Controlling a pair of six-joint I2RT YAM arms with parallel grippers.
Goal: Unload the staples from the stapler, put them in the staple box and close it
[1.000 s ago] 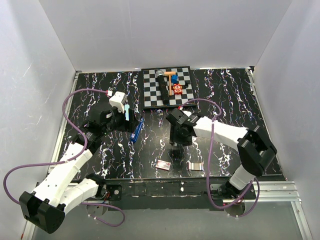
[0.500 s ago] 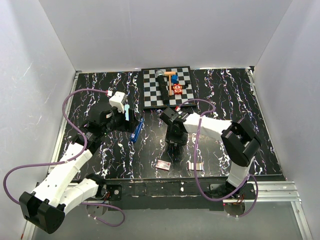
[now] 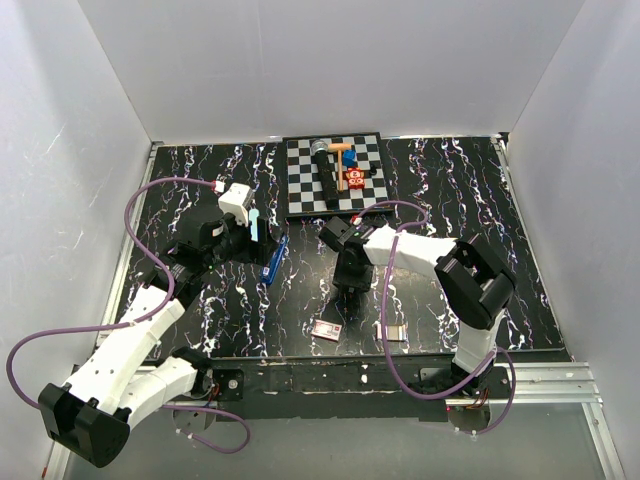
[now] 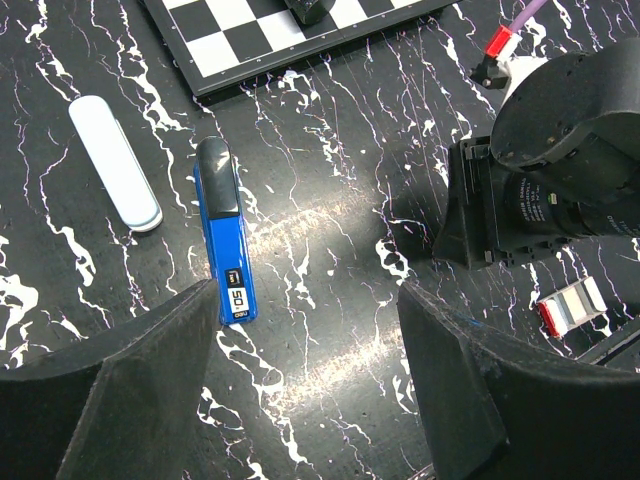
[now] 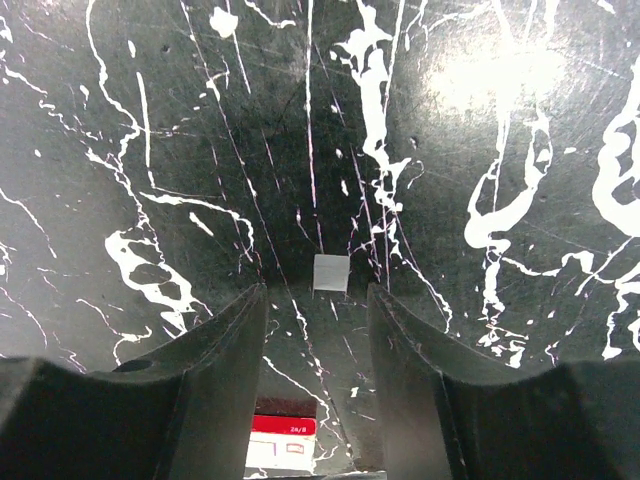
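Your stapler (image 4: 225, 245) lies closed and flat on the counter (image 4: 330, 200). Your left tool (image 4: 305, 300) hangs over it, jaws spread and empty, probably lined up to pin it. Your right tool (image 5: 317, 295), closing and holding nothing, points down at a small pale square (image 5: 330, 272), well apart from the stapler.

- I'm driving a robot lab cell: bare white walls (image 3: 330, 70) box in the black marbled table (image 3: 470, 200).
- Purple cables (image 3: 160, 181) and a metal rail (image 3: 560, 372).
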